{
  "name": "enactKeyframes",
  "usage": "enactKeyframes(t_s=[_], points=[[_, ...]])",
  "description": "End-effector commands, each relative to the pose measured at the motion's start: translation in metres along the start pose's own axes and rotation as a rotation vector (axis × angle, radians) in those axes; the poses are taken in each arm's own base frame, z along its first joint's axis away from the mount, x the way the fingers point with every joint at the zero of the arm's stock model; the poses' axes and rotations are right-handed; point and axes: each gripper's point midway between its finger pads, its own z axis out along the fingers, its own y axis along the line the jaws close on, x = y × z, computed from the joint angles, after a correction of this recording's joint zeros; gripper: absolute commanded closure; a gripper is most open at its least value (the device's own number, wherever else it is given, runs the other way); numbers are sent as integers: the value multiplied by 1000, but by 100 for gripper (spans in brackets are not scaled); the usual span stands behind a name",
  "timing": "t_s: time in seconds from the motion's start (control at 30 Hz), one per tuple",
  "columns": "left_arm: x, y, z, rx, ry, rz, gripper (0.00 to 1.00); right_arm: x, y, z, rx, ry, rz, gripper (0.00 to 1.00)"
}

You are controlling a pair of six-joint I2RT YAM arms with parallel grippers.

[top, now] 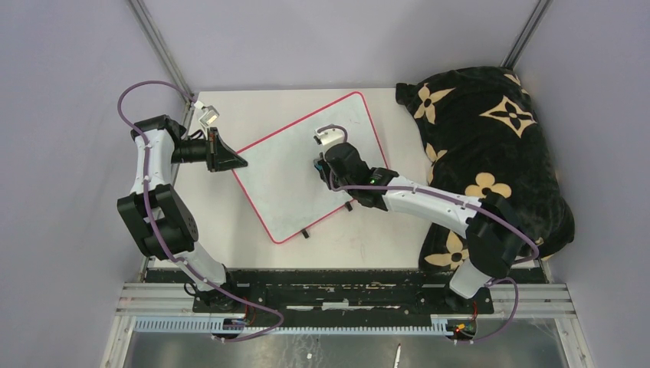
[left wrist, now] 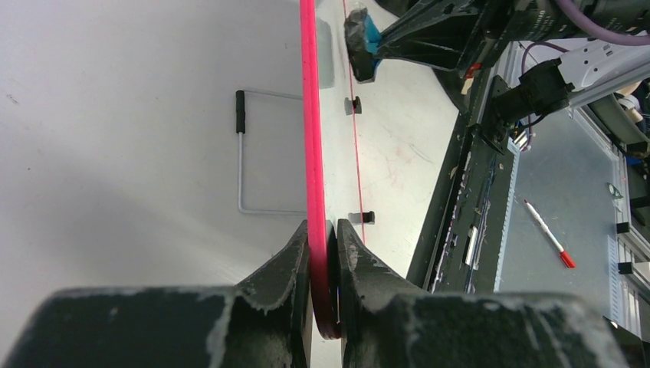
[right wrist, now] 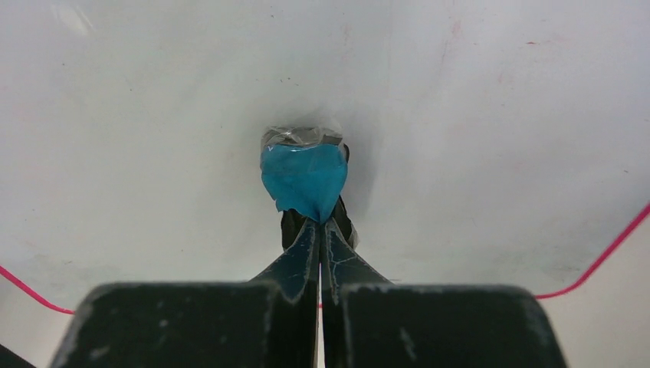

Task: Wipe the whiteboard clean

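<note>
The whiteboard [top: 283, 184], white with a thin red border, is held tilted up from the table. My left gripper [top: 238, 162] is shut on its left corner. In the left wrist view the jaws [left wrist: 323, 238] pinch the red edge [left wrist: 310, 115]. My right gripper [top: 318, 162] is over the middle of the board, shut on a small blue-wrapped eraser pad [right wrist: 304, 180]. The right gripper [right wrist: 320, 222] holds the pad against the white surface [right wrist: 460, 115]. The pad also shows in the left wrist view [left wrist: 360, 42]. Faint red smudges [right wrist: 536, 42] remain on the board. Two black clips [top: 349, 205] sit on its near edge.
A black cushion with beige flowers [top: 490, 153] fills the table's right side, next to the right arm. A wire loop [left wrist: 241, 153] shows beside the board's edge. A red-capped pen [left wrist: 546, 234] lies on the metal shelf below the black base rail [top: 345, 287].
</note>
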Motion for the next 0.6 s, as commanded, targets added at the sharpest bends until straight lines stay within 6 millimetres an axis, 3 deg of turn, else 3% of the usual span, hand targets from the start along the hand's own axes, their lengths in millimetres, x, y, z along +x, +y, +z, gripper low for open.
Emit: enactKeyframes(t_s=[0.0, 0.23, 0.33, 0.4, 0.57], points=[[4, -3, 1, -16, 54, 75, 97, -40, -17, -37, 77, -101, -9, 99], [-2, -2, 0, -22, 47, 72, 96, -51, -44, -79, 147, -144, 7, 99], [-5, -2, -1, -25, 43, 67, 82, -51, -50, -93, 157, -145, 18, 99], [-7, -3, -1, -27, 43, 61, 65, -49, -53, -101, 157, -143, 24, 99], [-13, -2, -3, -33, 39, 44, 44, -40, -60, -113, 160, -139, 38, 99]])
